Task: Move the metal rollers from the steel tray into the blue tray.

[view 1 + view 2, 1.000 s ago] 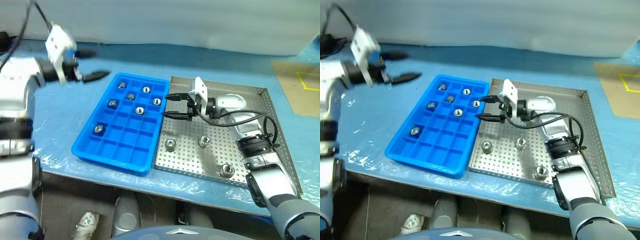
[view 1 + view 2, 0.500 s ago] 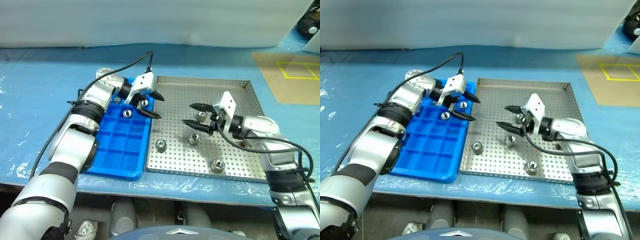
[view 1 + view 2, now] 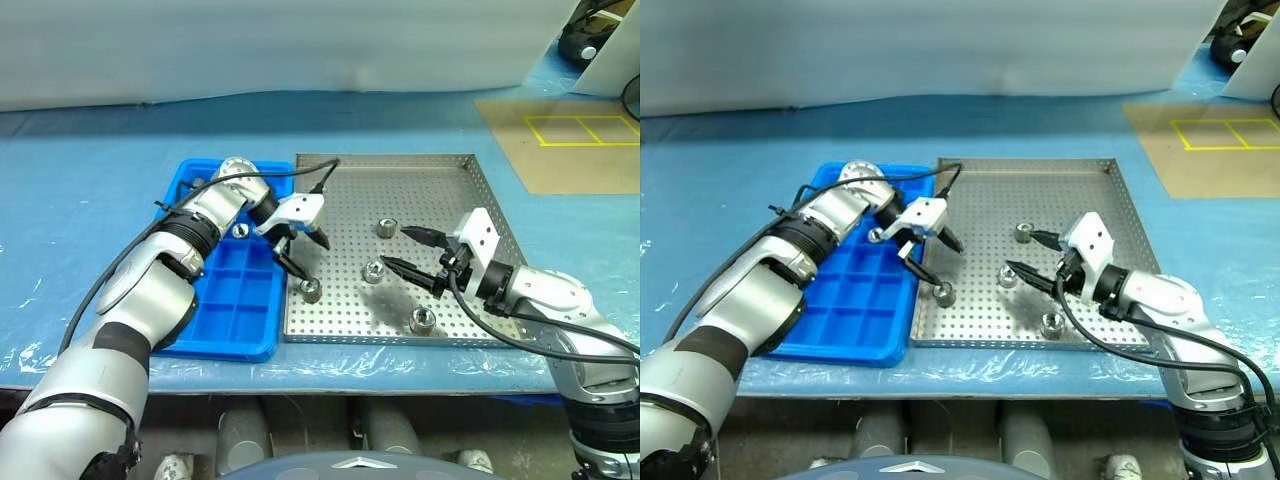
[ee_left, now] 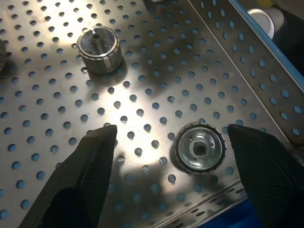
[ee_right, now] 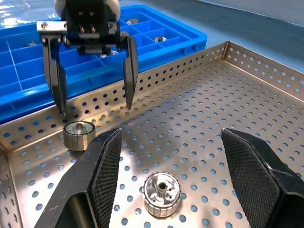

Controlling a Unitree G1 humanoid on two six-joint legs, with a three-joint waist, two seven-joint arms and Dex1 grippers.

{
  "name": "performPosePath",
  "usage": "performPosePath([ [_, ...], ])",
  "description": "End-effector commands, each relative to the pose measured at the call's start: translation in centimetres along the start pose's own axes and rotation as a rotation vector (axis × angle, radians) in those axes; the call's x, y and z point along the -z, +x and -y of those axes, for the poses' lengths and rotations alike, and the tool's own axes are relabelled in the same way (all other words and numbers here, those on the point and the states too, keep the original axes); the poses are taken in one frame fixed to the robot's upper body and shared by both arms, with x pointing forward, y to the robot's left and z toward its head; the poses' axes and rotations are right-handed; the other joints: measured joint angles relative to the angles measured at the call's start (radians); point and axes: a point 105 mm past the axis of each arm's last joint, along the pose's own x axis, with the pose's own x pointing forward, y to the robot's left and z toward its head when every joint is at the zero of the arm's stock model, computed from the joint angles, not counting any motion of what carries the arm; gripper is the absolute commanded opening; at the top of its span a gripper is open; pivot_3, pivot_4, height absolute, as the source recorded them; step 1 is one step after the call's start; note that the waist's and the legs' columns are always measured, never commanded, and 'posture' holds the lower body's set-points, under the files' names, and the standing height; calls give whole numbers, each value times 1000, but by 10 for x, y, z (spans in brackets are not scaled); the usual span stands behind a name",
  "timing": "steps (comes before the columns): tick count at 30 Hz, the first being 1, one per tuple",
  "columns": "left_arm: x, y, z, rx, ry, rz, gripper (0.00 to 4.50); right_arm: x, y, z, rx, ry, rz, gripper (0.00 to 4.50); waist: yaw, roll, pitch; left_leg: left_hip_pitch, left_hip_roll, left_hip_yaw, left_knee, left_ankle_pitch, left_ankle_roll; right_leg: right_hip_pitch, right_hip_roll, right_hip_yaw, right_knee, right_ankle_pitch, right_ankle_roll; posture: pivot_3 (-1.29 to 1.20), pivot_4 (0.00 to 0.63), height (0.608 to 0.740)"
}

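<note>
Sitting near the steel tray's [image 3: 455, 165] rim beside the blue tray [image 3: 240, 315], one roller [image 3: 311, 290] waits under the open left hand [image 3: 297, 247]; closing off-centre could knock it away. The right hand [image 3: 408, 250], also open, crowds another roller [image 3: 374, 270].

Bright, even overhead light. Strong glare patch on the steel tray [image 4: 142, 95] floor in the left wrist view, soft shadows under the metal rollers [image 5: 161, 194]. Plastic sheeting [image 3: 60, 330] on the table glints. Head views sharp; wrist views soften the fingertips [image 5: 95, 190] close to the lens.
</note>
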Motion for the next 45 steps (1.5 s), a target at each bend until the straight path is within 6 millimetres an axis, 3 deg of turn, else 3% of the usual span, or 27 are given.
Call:
performPosePath([
  [1, 5, 7, 9, 48, 47, -22, 3933, -10, -6, -15, -77, -24, 18, 3384, 0, 0, 0, 0, 0, 0, 0, 0, 0, 0, 0, 0, 0, 0, 0, -437, 150, 740],
  [8, 14, 17, 16, 89, 42, -43, 3933, -5, -13, -31, -148, -10, -33, 3384, -7, 0, 0, 6, 0, 4, -1, -3, 4, 6, 0, 4, -4, 0, 0, -450, 150, 740],
  [20, 37, 20, 24, 160, 78, -205, 3933, -5, -11, -24, -89, -22, -25, 3384, -23, 0, -8, 12, -2, 14, -3, -4, 6, 7, 0, 14, -5, 0, 3, -467, 150, 740],
  [26, 51, 15, 27, 200, 126, -320, 3933, -6, -9, -23, -68, -29, -19, 3384, -45, -1, -9, 16, -4, 13, -3, -5, 8, 7, 1, 19, -6, -2, 14, -468, 150, 740],
  [32, 52, 15, 22, 172, 133, -339, 3933, -5, -9, -21, -53, -30, -17, 3384, -71, -1, -9, 15, -5, 13, -4, -6, 10, 5, 1, 19, -9, -1, 16, -464, 150, 740],
  [36, 49, 16, 17, 141, 145, -330, 3033, -5, -8, -19, -46, -33, -14, 3384, -73, -1, -10, 14, -6, 13, -5, -7, 12, 5, 1, 19, -10, 1, 13, -456, 150, 740],
  [41, 44, 17, 15, 131, 154, -298, 3033, -5, -5, -17, -42, -35, -7, 3384, -73, -1, -10, 13, -8, 13, -5, -9, 14, 5, 0, 19, -12, 3, 8, -447, 150, 740],
  [45, 41, 17, 12, 102, 171, -279, 2162, -5, -2, -18, -49, -32, -1, 3384, -74, -1, -10, 13, -8, 13, -5, -9, 14, 5, 0, 19, -12, 3, 8, -442, 150, 740],
])
